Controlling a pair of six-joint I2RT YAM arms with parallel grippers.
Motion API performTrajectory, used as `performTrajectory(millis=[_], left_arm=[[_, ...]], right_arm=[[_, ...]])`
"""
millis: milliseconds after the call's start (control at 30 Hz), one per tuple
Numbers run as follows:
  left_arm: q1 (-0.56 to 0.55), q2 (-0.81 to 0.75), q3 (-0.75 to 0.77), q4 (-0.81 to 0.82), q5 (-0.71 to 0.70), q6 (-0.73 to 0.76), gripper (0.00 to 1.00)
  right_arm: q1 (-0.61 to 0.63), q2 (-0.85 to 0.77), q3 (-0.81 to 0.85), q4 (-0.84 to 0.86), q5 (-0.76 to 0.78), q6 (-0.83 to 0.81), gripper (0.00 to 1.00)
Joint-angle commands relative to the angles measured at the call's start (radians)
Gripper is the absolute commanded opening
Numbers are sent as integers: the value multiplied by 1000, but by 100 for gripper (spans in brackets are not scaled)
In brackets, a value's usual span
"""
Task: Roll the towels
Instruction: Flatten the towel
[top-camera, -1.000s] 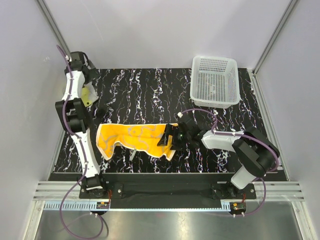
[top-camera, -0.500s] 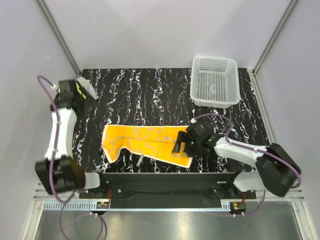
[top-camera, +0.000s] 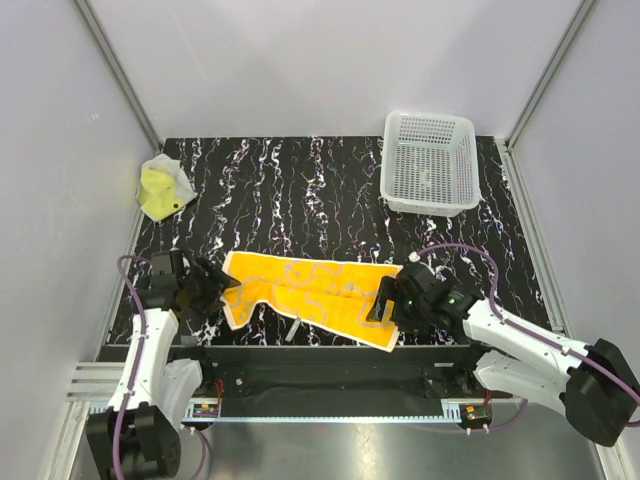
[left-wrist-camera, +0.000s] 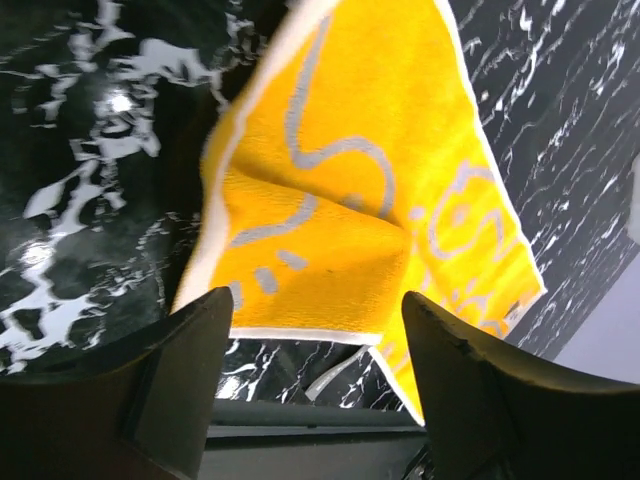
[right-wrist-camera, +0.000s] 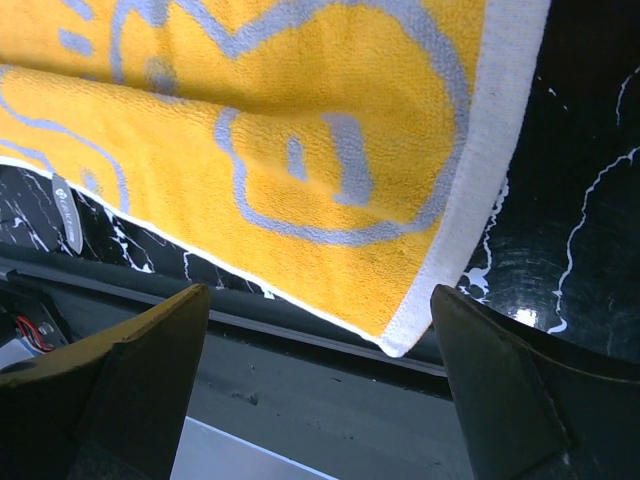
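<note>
- The orange towel (top-camera: 310, 298) lies opened out lengthwise on the dark marbled tabletop (top-camera: 300, 200), lightly rumpled and not yet rolled. That layout looks meant to give both arms an end to work from.
- The left end effector (top-camera: 218, 288) sits low at the orange towel's left end. Its fingers (left-wrist-camera: 190, 370) are apart with the hem just ahead of them, gripping nothing and seemingly lined up to pinch.
- The right end effector (top-camera: 382, 302) is at the orange towel's right end, fingers spread wide around the white-bordered corner without holding it.
- The yellow towel (top-camera: 160, 188) lies crumpled well beyond the orange towel's left end, apparently awaiting its turn.
- The white basket (top-camera: 430, 205) stands well beyond the orange towel's right end.
</note>
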Motion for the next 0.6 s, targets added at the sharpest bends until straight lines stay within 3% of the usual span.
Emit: performTrajectory(millis=[0,300,467,567], left_arm=[[-79,51,-22,80,59,-47,69],[-192,-70,43,-40,-219,-96,67],[-231,-81,77,-78,-240,-88,65],[-312,-84,12,-60,-274,-159,65]], right_arm=[[0,9,14,-32,28,23,100],[0,-5,39,-72,62,34,100],[0,33,56,-75,71,11,100],[0,84,63,-44,61,-7,100]])
